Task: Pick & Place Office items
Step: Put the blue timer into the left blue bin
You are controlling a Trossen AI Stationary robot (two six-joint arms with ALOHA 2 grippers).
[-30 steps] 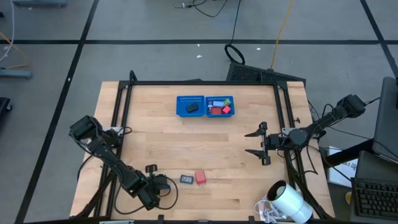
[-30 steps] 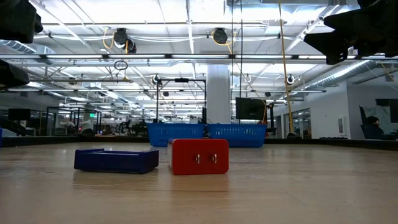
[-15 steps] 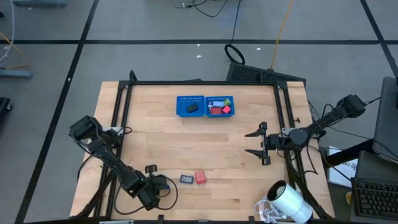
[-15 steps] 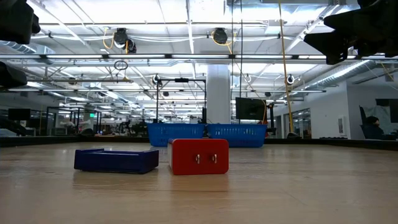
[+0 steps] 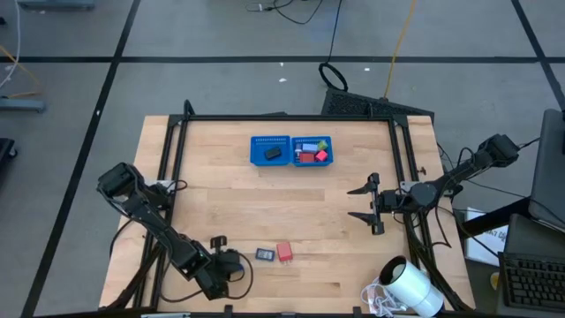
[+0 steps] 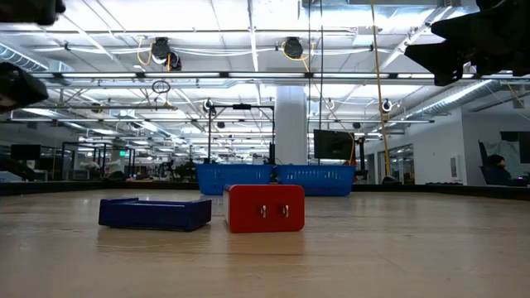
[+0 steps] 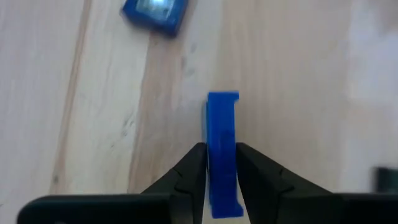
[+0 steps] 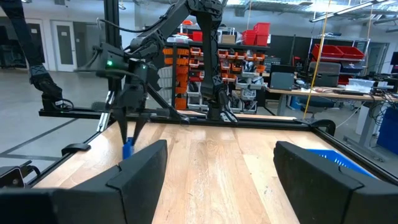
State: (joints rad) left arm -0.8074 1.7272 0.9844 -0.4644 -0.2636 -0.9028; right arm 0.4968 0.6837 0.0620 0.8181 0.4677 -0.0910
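1. Blue piece sits upright, pinched edge-on in our left hand above the bench, near-left, so it can be carried.
2. Navy piece and red block lie just right, awaiting pickup.
3. Tray, far centre, already holds several pieces.
4. Right hand waits wide open and empty, right.

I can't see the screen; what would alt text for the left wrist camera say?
The left claw is pinching a thin bright blue plastic block upright between its dark fingers, above a pale wooden table. A second, flat dark blue piece lies farther off.
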